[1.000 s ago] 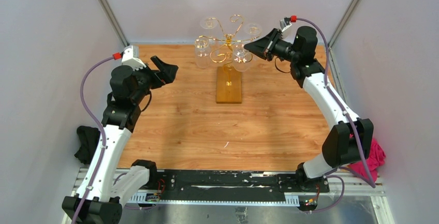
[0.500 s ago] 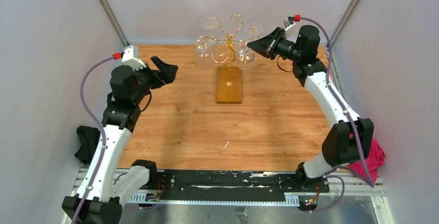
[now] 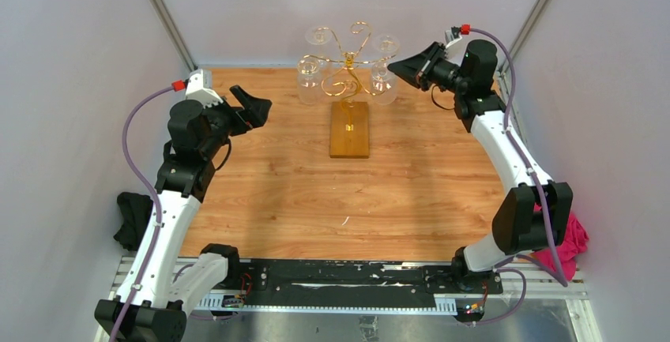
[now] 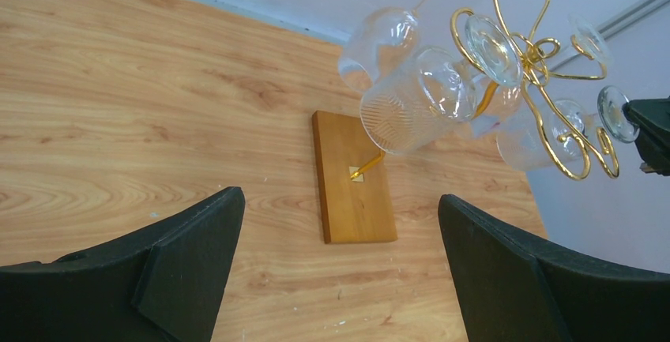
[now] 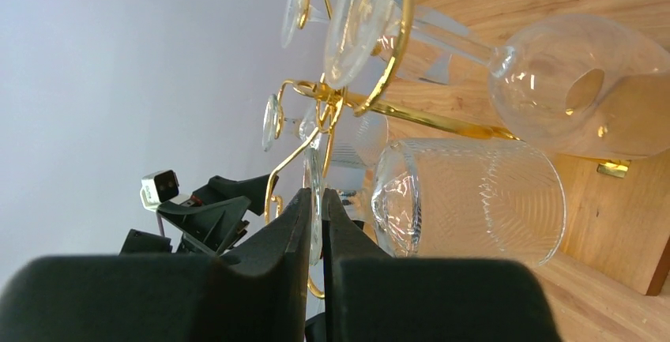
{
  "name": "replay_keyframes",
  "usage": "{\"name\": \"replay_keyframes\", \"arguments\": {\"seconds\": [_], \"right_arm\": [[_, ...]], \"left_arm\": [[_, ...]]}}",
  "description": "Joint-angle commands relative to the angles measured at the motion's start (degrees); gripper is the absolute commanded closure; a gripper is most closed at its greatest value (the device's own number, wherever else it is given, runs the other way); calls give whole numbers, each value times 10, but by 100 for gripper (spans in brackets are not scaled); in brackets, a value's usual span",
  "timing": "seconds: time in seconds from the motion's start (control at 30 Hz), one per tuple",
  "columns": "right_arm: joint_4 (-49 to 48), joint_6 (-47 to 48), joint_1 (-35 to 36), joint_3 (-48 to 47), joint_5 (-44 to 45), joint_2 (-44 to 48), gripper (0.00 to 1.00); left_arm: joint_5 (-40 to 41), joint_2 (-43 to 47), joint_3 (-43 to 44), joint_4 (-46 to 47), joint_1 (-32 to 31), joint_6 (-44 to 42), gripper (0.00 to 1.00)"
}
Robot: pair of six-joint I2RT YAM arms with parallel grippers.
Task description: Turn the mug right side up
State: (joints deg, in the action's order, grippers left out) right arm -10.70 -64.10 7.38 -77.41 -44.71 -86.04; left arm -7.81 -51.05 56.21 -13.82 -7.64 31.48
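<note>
The right pincer (image 3: 394, 63), closed to a narrow slit with the foot of a glass gripped, has been drawn back from the rack (image 3: 349, 130). The left pincer (image 4: 340, 197) is held wide open and empty. The ribbed mug (image 4: 403, 113) is still inverted but held by its foot, so a grasp is judged achieved.

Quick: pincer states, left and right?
Left pincer: open, empty.
Right pincer: closed; it pinches the glass edge.
</note>
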Motion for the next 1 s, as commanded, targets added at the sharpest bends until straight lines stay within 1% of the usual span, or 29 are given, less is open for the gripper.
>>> {"name": "replay_keyframes", "arguments": {"seconds": [0.0,0.57,0.63,0.8,0.87,0.97], "right_arm": [[-28,-9,-9,18,-20,37,100],[-16,0,-49,103,-38,117,100],[-4,7,-54,108,-43,133,100],[73,50,-64,118,-45,206,100],[123,74,-66,120,-45,241,100],[181,93,-67,128,-33,311,100]], "left_arm": [[1,2,-7,7,-2,-2,1],[-13,7,-9,1,-2,-4,1],[-18,7,-9,-1,-2,-5,0],[-48,11,-9,-6,-2,-2,1],[-76,16,-17,5,-2,-3,3],[-119,26,-29,20,-4,-5,15]]}}
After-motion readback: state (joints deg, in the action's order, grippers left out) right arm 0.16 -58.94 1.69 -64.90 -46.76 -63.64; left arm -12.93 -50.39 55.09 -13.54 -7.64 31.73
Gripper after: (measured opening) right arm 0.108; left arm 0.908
